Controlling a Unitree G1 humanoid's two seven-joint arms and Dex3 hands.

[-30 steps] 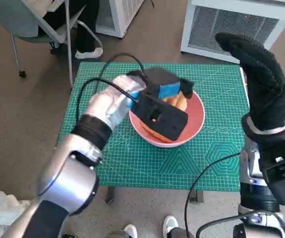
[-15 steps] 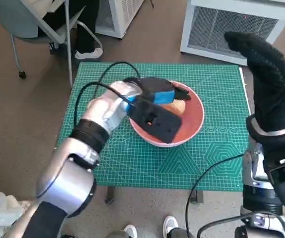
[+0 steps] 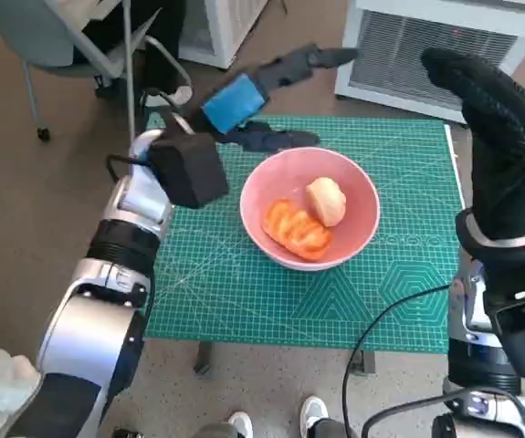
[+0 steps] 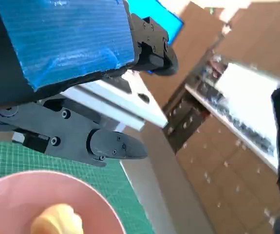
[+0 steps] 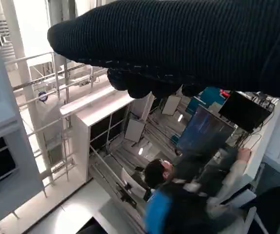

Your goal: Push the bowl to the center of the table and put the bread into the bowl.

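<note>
Pink bowl (image 3: 309, 219) sits near the middle of the green cutting mat (image 3: 244, 292), upright. Inside it: a pale bread roll (image 3: 326, 200) and an orange ridged piece (image 3: 296, 229), touching each other; roll is on the far-right side of the bowl, orange piece toward its near-left. In the left wrist view the roll (image 4: 57, 220) shows inside the bowl rim (image 4: 101, 200).

Left hand (image 3: 244, 96) is raised beyond the bowl's far-left rim, over the mat's far edge, fingers stretched out and apart, holding nothing, clear of the bowl.

Right hand (image 3: 499, 137) is up off the mat, right of the bowl, well apart from it, fingers extended together, nothing in it.

Right wrist view: glove (image 5: 188, 44) and a seated person (image 5: 188, 195) at a monitor.
</note>
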